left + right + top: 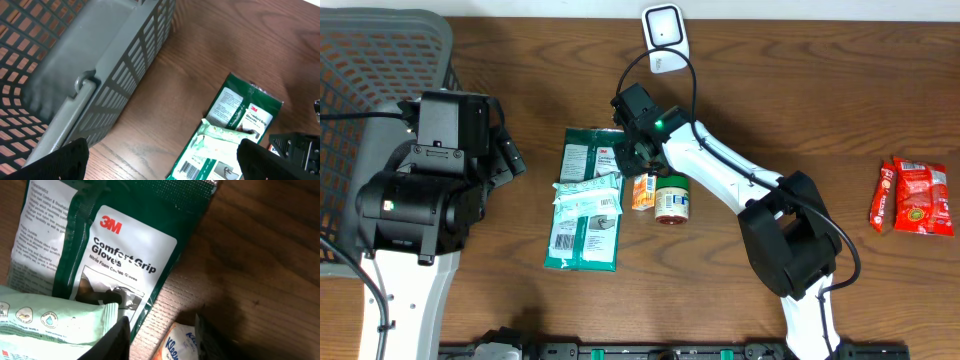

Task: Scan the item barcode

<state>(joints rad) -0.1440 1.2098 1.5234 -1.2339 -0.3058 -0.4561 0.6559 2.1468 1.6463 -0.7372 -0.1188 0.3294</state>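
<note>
A small orange-and-white Kleenex tissue pack [642, 190] lies on the table between the green 3M gloves pack [588, 150] and a jar. My right gripper [638, 165] is down over it. In the right wrist view the fingers of that gripper [161, 325] stand close on either side of the tissue pack [182, 342], the right one against its edge. The white barcode scanner [665, 38] stands at the table's back edge. My left gripper [162, 160] hangs open and empty above the table near the basket, its fingertips [70, 160] wide apart.
A grey mesh basket [370, 60] fills the far left. A pale green wipes pack [588, 200] lies across the gloves pack. A green-lidded jar [671, 198] stands right of the tissue pack. Red snack packets [915, 197] lie at the far right.
</note>
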